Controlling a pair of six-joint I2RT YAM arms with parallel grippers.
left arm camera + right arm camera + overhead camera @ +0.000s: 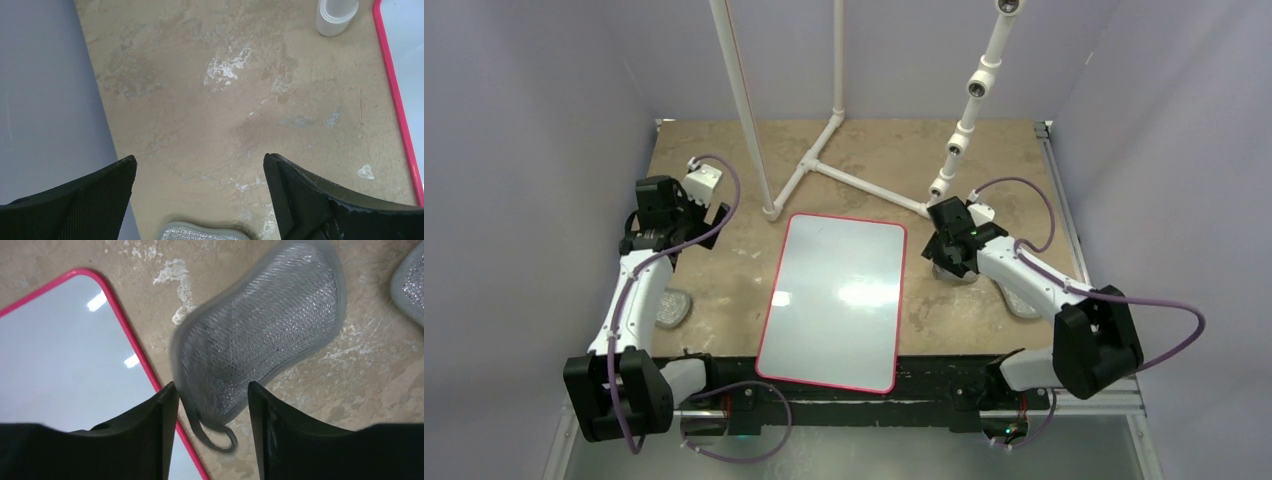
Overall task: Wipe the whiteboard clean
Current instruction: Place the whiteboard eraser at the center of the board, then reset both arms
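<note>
Left fingers [95, 200] spread wide over the table [200, 100], with a grey pad [200, 233] just below them. Whiteboard [834, 300] lies flat mid-table, no writing visible, looks erased. Right fingers [135, 435] partly parted, second pad [265, 325] blurred and loose between them. Likely wrap-up; next, lift both arms away. White pipe frame [824, 165] stands behind the board, third pad [412, 285] far right.

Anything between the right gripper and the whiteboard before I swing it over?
Nothing visible. The right gripper hangs just beside the whiteboard, with only a strip of table between them. The grey pad is below its parted fingers, beside the board, not on it.
</note>
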